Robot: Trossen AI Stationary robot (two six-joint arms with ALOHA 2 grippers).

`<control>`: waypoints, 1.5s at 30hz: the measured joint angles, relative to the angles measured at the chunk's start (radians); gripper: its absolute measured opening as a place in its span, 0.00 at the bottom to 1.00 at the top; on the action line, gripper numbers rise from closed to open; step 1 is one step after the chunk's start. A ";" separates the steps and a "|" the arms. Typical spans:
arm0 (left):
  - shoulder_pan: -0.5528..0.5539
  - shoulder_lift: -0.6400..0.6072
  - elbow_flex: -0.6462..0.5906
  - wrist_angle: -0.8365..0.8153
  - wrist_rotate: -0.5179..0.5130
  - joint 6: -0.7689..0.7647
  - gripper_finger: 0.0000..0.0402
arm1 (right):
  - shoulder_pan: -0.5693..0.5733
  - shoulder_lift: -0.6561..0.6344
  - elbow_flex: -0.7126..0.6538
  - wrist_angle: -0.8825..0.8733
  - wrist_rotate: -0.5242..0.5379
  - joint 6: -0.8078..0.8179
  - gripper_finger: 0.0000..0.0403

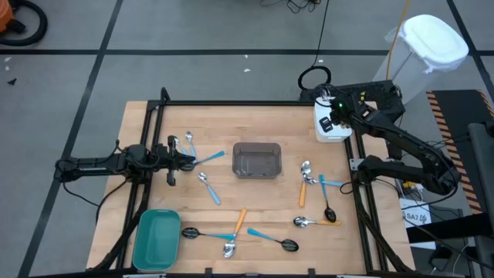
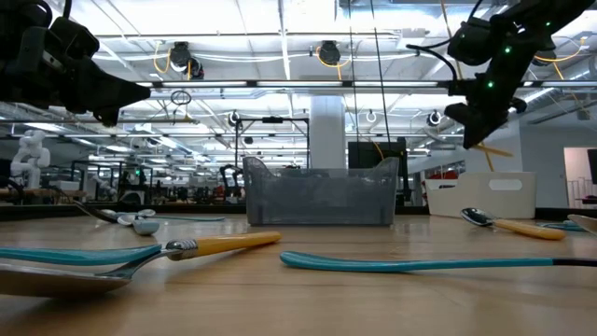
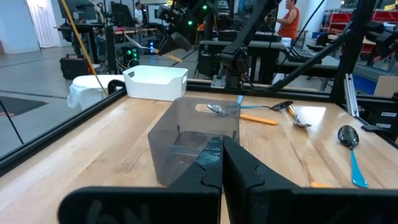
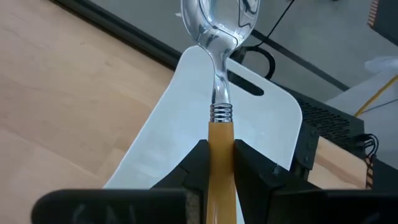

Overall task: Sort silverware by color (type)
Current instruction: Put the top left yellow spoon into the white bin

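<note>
My right gripper point(image 1: 336, 116) hangs over the white bin point(image 1: 330, 130) at the table's far right corner, shut on a spoon with an orange handle and a silver bowl point(image 4: 217, 25). The other spoons lie flat on the wooden table: blue-handled silver ones point(image 1: 208, 187) near my left gripper, and orange- and blue-handled ones point(image 1: 303, 190) on the right and along the near edge point(image 1: 238, 224). Some have black bowls point(image 1: 289, 245). My left gripper point(image 1: 184, 160) is shut and holds nothing. It floats above the table's left side, pointing at the grey bin point(image 3: 196, 140). My right gripper pinches the spoon's orange handle point(image 4: 220, 140) between its two fingers, just behind the metal collar. The spoon lies along the fingers and sticks out past their tips. Its silver bowl is lifted clear, out over the white bin point(image 4: 249, 124).
A clear grey bin point(image 1: 257, 161) stands mid-table. A teal bin point(image 1: 157, 239) sits at the near left corner. Black frame rails point(image 1: 231, 103) border the table. People and equipment show in the room beyond the table.
</note>
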 joint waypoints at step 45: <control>0.000 0.000 0.000 0.000 0.000 0.000 0.00 | 0.056 0.078 -0.162 0.158 0.163 0.057 0.12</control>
